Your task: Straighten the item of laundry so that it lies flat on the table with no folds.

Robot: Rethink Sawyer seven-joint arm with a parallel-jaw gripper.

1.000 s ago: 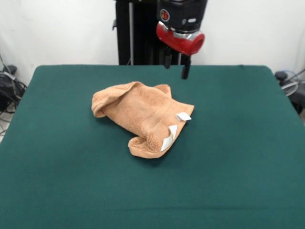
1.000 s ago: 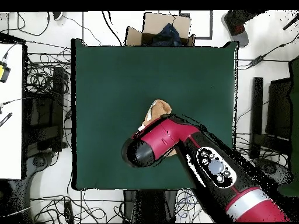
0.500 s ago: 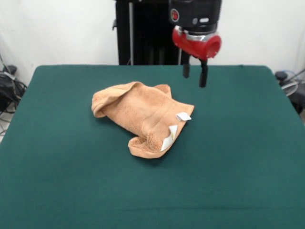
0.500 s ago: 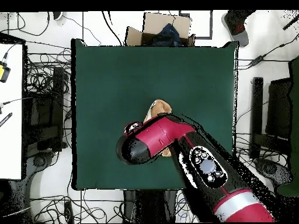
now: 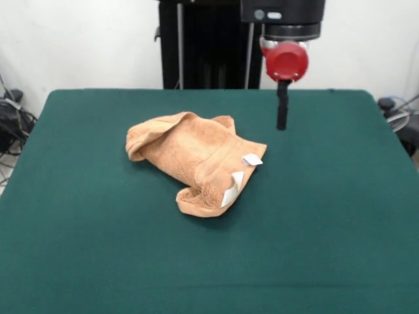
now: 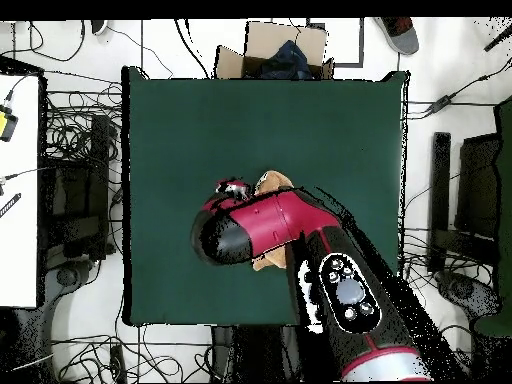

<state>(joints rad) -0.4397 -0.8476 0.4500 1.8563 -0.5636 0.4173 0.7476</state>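
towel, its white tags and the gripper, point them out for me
towel [image 5: 190,154], front view, middle of the crumpled cloth
white tags [image 5: 232,188], front view, the longer lower tag
gripper [image 5: 281,123], front view, lower end of the dark fingers

Orange-tan towel [image 5: 195,157] — white tags — on dark green table [image 5: 327,216]

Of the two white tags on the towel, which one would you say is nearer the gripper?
The upper tag, the small one lying flat near the towel's right corner; the other tag is longer and sits lower, farther from the gripper.
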